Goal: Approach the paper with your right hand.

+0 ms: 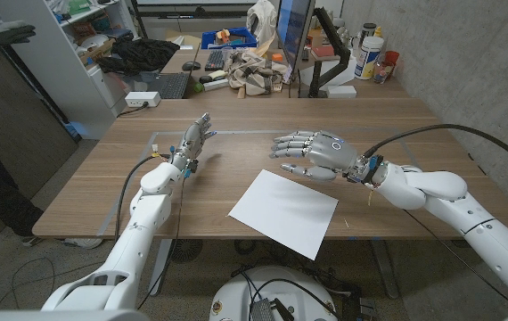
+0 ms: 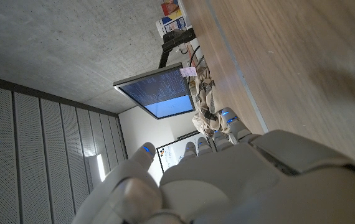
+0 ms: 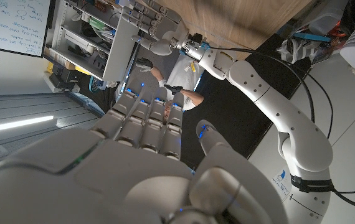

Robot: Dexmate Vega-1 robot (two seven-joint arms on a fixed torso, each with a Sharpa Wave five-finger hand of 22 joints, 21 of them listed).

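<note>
A white sheet of paper (image 1: 284, 212) lies flat on the wooden table (image 1: 397, 134), turned at an angle, near the front edge. My right hand (image 1: 315, 153) hovers just beyond the paper's far corner, back up, fingers apart and stretched toward the left, holding nothing. My left hand (image 1: 192, 143) stands over the table's left part, fingers apart and pointing away, nothing in it. The right wrist view shows my right hand's palm (image 3: 121, 168) and my left arm (image 3: 252, 81) beyond it. In the left wrist view my left hand (image 2: 227, 180) is beside the table top (image 2: 289, 68).
Clutter lines the table's far edge: a keyboard (image 1: 160, 86), a monitor on a stand (image 1: 295, 36), bottles (image 1: 372, 55) and cloth (image 1: 245, 73). A shelf unit (image 1: 76, 45) stands at the left. A person's gloved hand (image 1: 0, 34) shows at the top left.
</note>
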